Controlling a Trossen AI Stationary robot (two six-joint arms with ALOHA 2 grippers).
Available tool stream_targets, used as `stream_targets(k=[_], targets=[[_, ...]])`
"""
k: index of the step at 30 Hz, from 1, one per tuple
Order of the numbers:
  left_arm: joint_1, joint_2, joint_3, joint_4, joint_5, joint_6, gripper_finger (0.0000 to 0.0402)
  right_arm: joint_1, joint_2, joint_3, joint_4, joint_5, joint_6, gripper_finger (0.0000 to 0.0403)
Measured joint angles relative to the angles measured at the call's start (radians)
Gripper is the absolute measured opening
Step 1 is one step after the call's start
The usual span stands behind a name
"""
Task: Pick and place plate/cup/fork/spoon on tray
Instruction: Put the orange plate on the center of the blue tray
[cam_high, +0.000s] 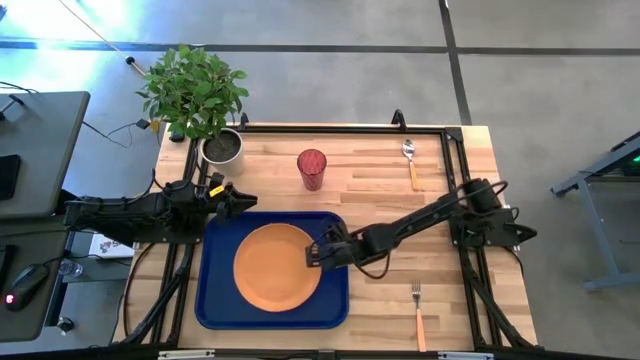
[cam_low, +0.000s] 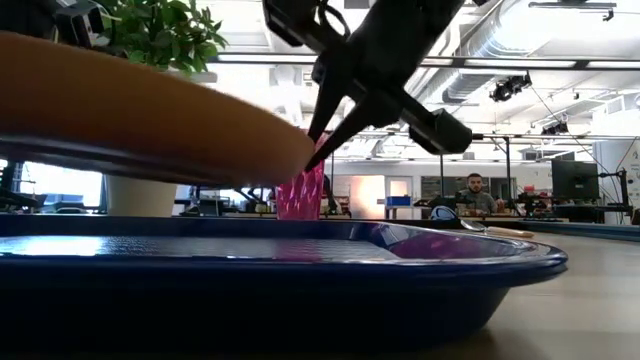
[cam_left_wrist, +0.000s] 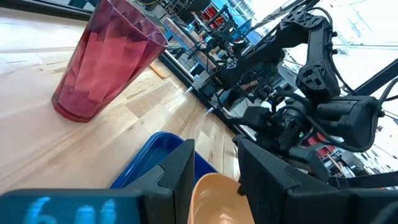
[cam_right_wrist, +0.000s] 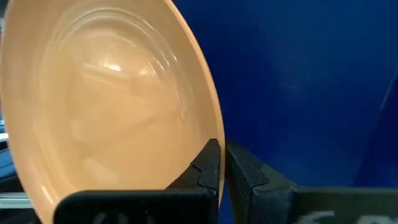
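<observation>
The orange plate (cam_high: 275, 266) hangs over the dark blue tray (cam_high: 215, 310), with my right gripper (cam_high: 318, 250) shut on its right rim. In the low view the plate (cam_low: 140, 110) is raised above the tray floor (cam_low: 300, 250). My left gripper (cam_high: 243, 201) is open and empty by the tray's far left corner. The red ribbed cup (cam_high: 311, 168) stands upright on the table beyond the tray. The spoon (cam_high: 411, 160) lies at the far right. The fork (cam_high: 418, 310) lies near the front right. My right gripper pinches the plate's rim (cam_right_wrist: 208, 134) between its two fingers, on the side toward the table's right. The fingers (cam_low: 335, 105) slant down from the right. The plate's held side is lifted clear of the tray; its left part runs out of the low view.
A grey pot (cam_high: 222, 150) with a green plant stands at the table's far left corner, just beyond my left gripper. Bare wood lies between the tray and the fork and spoon. A person sits in the room behind the table (cam_low: 478, 192).
</observation>
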Motion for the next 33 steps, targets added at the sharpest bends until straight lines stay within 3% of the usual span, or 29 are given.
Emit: stream_targets(k=[10,23,33], targets=[[0.0,0.0,0.0,0.0,0.0,0.0,0.0115,-0.025,0.046,0.0,0.004,-0.022,-0.037,0.0],[0.0,0.0,0.0,-0.001,0.0,0.0,0.0115,-0.076,0.054,0.0,0.007,-0.095,-0.233,0.0],[0.0,0.0,0.0,-0.001,0.0,0.0,0.0115,-0.082,0.059,0.0,0.024,-0.113,-0.159,0.0]])
